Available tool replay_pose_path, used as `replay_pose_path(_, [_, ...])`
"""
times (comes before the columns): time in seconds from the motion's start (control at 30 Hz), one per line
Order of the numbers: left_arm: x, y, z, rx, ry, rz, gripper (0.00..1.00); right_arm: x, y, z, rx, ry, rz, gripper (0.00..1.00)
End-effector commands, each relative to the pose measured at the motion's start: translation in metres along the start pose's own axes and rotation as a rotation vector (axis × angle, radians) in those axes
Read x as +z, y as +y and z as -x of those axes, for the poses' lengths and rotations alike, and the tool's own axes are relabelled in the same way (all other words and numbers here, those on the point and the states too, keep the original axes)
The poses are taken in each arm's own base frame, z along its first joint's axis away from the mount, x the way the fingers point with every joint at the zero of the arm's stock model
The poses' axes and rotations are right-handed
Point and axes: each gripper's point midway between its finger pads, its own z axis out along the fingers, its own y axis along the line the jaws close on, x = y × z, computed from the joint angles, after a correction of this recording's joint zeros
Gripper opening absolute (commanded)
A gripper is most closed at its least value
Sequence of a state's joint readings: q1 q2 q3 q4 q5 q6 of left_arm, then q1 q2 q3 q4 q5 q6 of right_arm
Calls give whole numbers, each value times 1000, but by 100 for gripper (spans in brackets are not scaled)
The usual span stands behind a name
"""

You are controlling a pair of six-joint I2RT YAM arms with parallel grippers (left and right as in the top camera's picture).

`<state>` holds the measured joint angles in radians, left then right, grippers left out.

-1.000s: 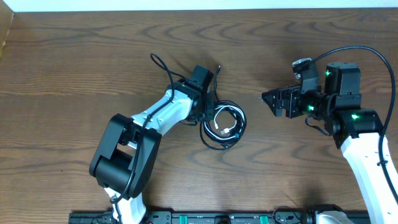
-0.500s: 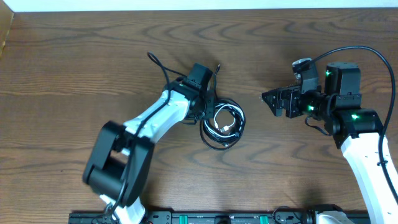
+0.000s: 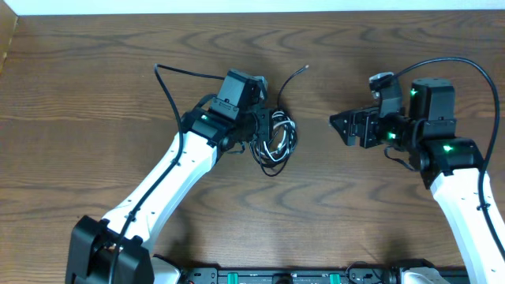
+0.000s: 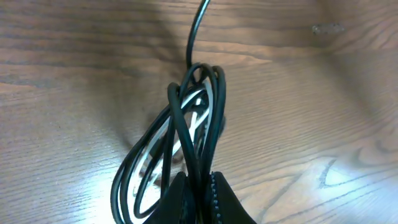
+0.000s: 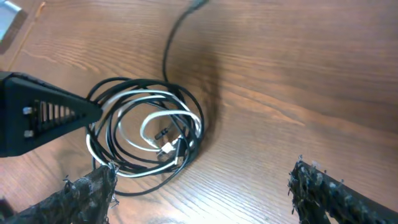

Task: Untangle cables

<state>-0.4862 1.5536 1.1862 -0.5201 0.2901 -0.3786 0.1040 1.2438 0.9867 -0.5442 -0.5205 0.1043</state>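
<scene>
the table [image 3: 95, 95] was dark brown wood with a strong wavy grain and filled nearly the whole overhead frame, with a pale strip along its top edge. just right of the frame's centre a loose coil of two cables hung from the left gripper above the wood. the black cable [image 3: 293, 76] made the outer loops, and its free end ran off toward the upper right and stuck out in the air. the white cable [image 5: 149, 94] was wound among the black loops, its small plugs near the middle of the coil
</scene>
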Motion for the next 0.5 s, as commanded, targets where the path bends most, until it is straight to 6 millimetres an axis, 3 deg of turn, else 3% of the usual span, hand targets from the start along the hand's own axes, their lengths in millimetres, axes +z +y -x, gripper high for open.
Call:
replay_pose_path(0.0, [-11,-9,10,-42,-31,-32,7,2,16,7,-12,-14,32,87])
replay_pose_path(0.13, [-12,-10,10,-46,-32,-33,7,7,25,6,-13,-8,48,84])
replay_pose_path(0.27, [-14,-13,16,-56,-51,-43,8,12,18,4,64,3,8,81])
replay_pose_path(0.47, [-33,-38,34,-32,-103,-136,8,24,13,-2,134,36,5,79])
